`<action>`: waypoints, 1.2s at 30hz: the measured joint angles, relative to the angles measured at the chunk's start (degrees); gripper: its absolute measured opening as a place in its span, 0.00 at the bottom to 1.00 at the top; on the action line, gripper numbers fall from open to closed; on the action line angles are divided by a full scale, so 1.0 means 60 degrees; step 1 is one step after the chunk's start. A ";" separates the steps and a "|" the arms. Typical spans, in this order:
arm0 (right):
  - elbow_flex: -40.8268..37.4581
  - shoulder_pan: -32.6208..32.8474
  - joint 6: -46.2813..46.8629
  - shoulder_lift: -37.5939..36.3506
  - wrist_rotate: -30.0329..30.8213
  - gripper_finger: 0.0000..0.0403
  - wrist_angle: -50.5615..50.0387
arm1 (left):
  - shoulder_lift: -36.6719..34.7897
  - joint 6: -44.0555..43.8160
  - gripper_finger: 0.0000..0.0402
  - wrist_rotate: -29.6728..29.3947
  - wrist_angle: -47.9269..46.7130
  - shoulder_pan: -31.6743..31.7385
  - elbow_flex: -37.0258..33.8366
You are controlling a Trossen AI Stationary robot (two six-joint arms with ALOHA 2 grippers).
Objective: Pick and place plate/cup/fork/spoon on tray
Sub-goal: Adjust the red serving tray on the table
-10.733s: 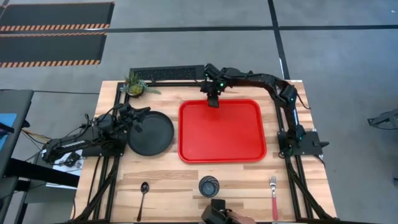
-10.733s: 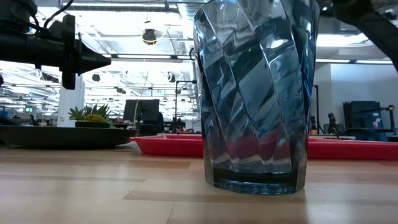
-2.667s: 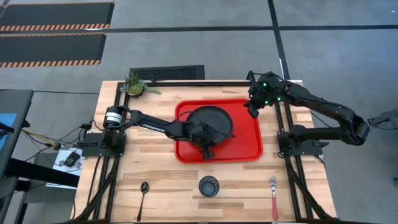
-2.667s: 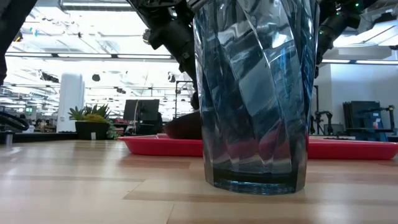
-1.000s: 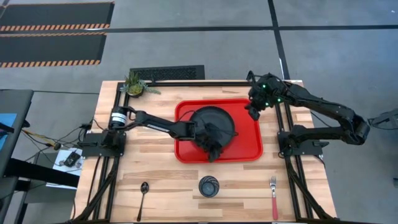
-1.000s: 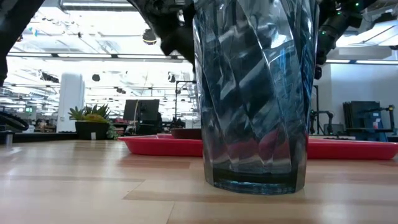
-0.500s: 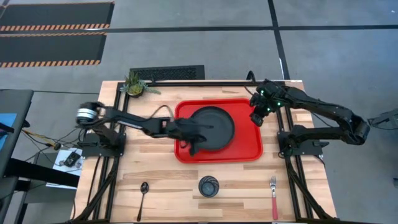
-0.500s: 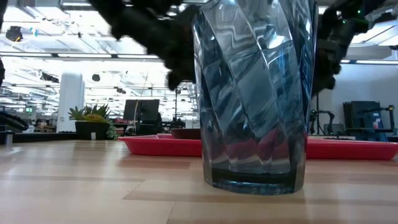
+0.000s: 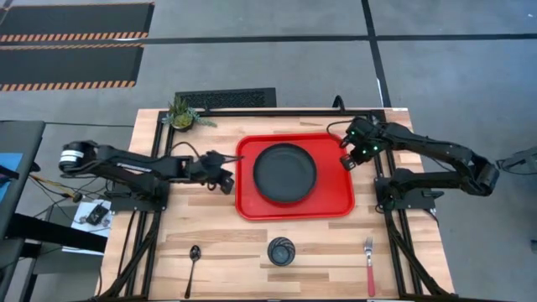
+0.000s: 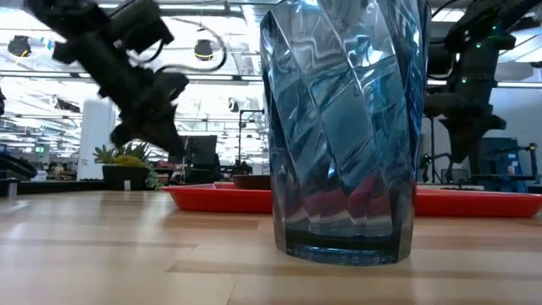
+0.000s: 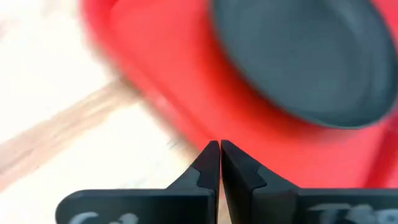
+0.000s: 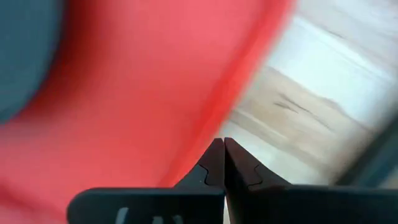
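Note:
The black plate [image 9: 285,174] lies flat on the floor of the red tray [image 9: 336,197] at the table's middle. The cup [image 9: 282,251] stands upright on the wood near the front edge and fills the low view [image 10: 343,127]. The dark spoon [image 9: 194,262] lies flat at the front left, and the red-handled fork [image 9: 368,264] at the front right. My left gripper [image 9: 226,183] is shut and empty, just left of the tray's left rim [image 11: 143,81]. My right gripper [image 9: 346,162] is shut and empty above the tray's right rim [image 12: 249,93].
A small potted plant [image 9: 180,115] stands at the table's far left corner. Black frame rails run along the table's left and right sides. Bare wood lies between the tray and the front row of cup, spoon and fork.
My left gripper has drawn back from over the plate toward the table's left edge, has turned, and has shut with nothing in it. The plate stays flat on the tray. My right gripper has moved from the tray's far side to above the tray's right rim and rolled.

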 joint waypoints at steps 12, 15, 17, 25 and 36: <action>-0.0676 -0.0839 0.1268 0.1296 0.0152 0.02 0.0836 | 0.0529 -0.1259 0.00 -0.0162 0.0256 0.0178 -0.0653; -0.0676 -0.0766 0.1380 0.1683 0.0486 0.02 0.0930 | 0.0876 -0.1583 0.00 -0.0165 0.0502 0.0295 -0.0655; -0.0676 -0.0662 0.1523 0.1919 0.0623 0.02 0.1049 | 0.1156 -0.1675 0.00 -0.0136 0.0724 0.0352 -0.0652; -0.0673 -0.0149 0.1660 0.2367 0.0218 0.02 0.1369 | 0.1603 -0.2148 0.00 -0.0233 0.0509 0.0388 -0.0648; -0.0669 0.0808 0.2008 0.2353 -0.0420 0.02 0.2013 | 0.1585 -0.2048 0.00 -0.0131 0.0491 0.0388 -0.0648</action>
